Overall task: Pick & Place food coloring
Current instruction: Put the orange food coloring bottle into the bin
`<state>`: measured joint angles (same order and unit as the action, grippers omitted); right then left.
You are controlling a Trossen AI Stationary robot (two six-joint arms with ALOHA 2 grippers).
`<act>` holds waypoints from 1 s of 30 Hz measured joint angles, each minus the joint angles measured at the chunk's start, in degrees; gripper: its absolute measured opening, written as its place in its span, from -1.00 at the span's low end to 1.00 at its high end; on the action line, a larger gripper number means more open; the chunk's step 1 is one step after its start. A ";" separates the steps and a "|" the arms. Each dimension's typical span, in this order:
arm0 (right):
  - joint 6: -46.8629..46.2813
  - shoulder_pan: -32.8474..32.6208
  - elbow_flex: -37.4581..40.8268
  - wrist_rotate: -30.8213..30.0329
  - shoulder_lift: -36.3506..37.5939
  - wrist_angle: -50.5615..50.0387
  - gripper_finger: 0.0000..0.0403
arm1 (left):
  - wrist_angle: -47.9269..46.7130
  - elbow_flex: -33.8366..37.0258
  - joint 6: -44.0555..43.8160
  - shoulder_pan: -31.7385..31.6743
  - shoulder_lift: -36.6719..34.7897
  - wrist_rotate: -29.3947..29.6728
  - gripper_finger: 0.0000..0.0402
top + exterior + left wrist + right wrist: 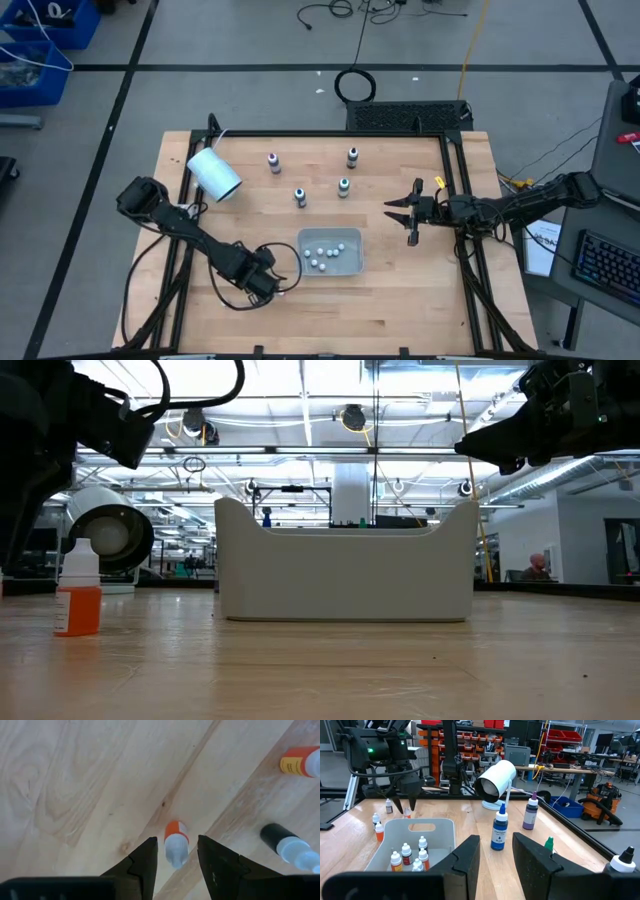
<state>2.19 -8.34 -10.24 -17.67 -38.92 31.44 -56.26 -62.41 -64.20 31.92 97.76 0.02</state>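
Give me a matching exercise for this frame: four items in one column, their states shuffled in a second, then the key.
Items
1. white lamp
2. white bin
3. left end effector
4. right end effector

States
A. holds several small bottles
B. open, holding nothing
C. standing on a round base
D. open, fingers either side of a small orange bottle

Pairs: 1-C, 2-A, 3-D, 4-B
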 joint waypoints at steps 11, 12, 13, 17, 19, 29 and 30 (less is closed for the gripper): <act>0.01 0.00 0.00 -0.02 0.00 0.00 -0.48 | -0.14 0.00 -0.71 0.49 0.66 -0.33 -0.32; 0.01 0.00 0.00 -0.02 0.01 0.00 -0.48 | -0.13 0.00 -0.83 0.48 0.66 -0.23 -0.32; 0.01 0.00 0.00 -0.01 0.01 0.00 -0.48 | -0.12 0.00 -0.79 0.48 0.66 -0.21 -0.32; 0.01 0.00 0.00 -0.02 0.00 0.00 -0.48 | -0.13 0.00 -0.66 0.48 0.66 -0.43 -0.32; 0.01 0.00 0.00 -0.02 0.00 0.02 -0.48 | -0.12 0.00 -0.68 0.48 0.66 -0.45 -0.32; 0.00 0.00 0.00 -0.02 0.01 0.00 -0.48 | 1.39 2.09 -2.33 0.48 0.66 -2.22 -0.32; 0.01 0.00 0.00 -0.02 0.02 0.00 -0.48 | 2.54 3.05 -2.51 0.48 0.66 -3.28 -0.32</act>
<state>2.20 -8.34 -10.24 -17.69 -38.90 31.44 -53.73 -59.36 -66.71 32.40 98.41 -3.25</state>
